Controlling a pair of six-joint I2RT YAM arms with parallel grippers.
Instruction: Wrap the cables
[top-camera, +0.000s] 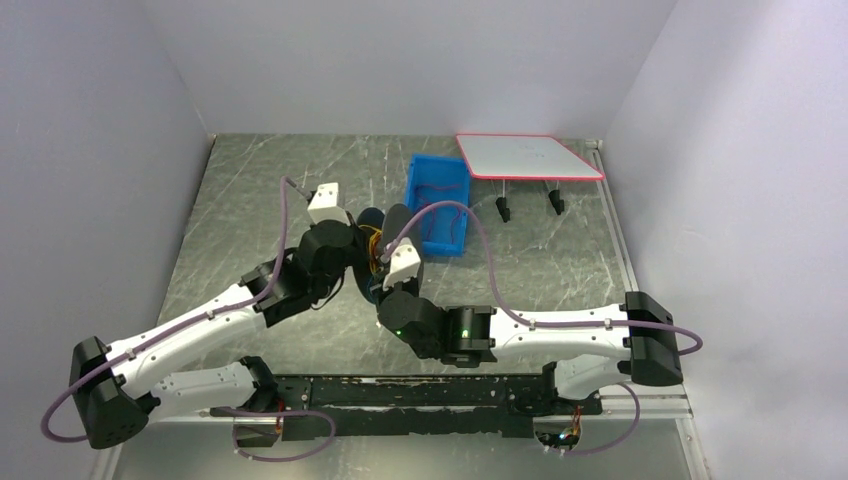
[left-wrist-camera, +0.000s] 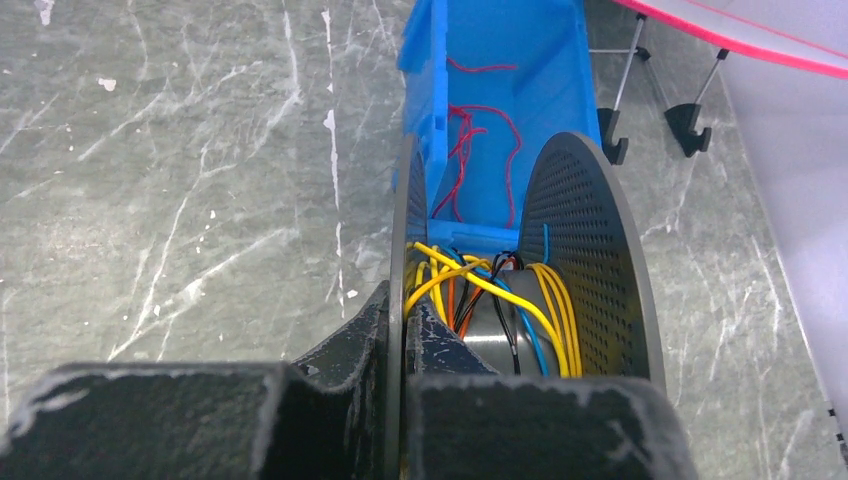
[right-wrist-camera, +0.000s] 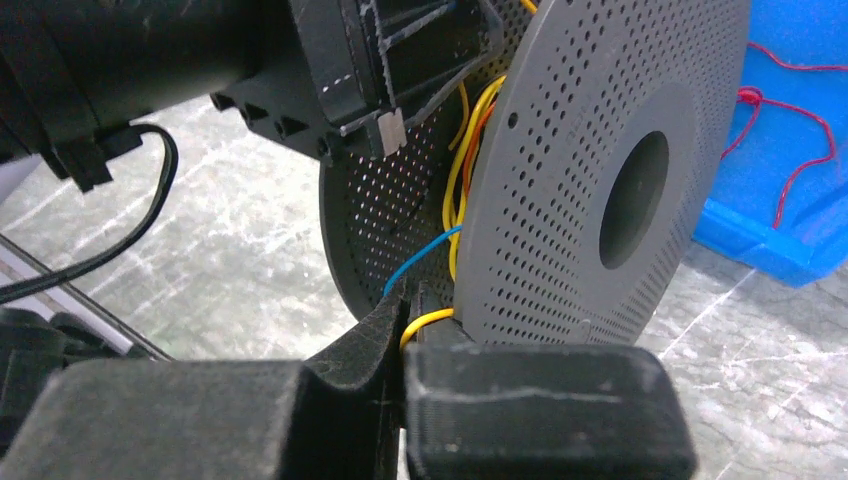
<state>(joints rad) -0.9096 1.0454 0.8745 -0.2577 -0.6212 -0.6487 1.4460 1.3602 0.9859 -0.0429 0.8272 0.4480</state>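
I am looking down at the grey marbled table, where a white board with a red rim is standing on small dark feet at the far right. The blue bin is sitting just left of it. The dark grey spool is hanging between the two arms, just in front of the bin's near end. Its perforated flanges are standing on edge, and its axis is running level, crosswise in the left wrist view. The left gripper is clamping the spool's left flange between its fingers. The right gripper is pressing its fingers together on the yellow cable (I am seeing it come out from between the pads at the flange's lower edge). Most of the cables are lying around the spool's core, looping crosswise to its axis. There the yellow one is crossing over the orange cable, the blue cable and the black cable. The red cable is lying loose and tangled inside the bin, trailing along its length.
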